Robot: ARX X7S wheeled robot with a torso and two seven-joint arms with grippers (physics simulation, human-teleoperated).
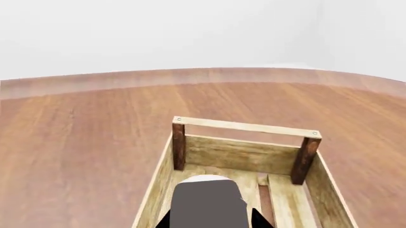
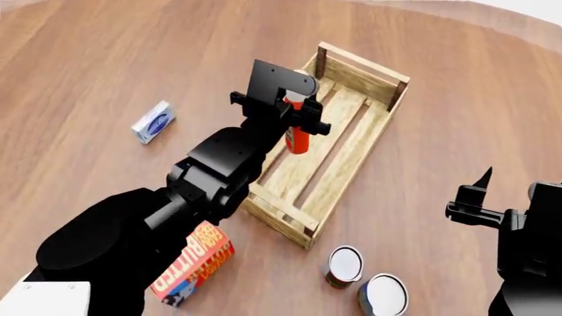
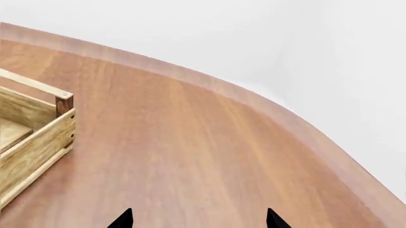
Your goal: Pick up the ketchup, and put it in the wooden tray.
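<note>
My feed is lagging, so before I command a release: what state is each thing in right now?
ketchup: upright, gripped, over the tray's inside.
left gripper: shut on the ketchup.
right gripper: open, holding nothing.
wooden tray: flat on the table, nothing resting in it.
butter box: lying on the table.
two cans: upright.
small blue box: lying flat.

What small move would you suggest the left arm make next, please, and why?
Probably lower a little, then release. The left end effector holds the ketchup upright over the wooden tray, inside its sides; how far the bottle hangs above the slats is unclear.
</note>
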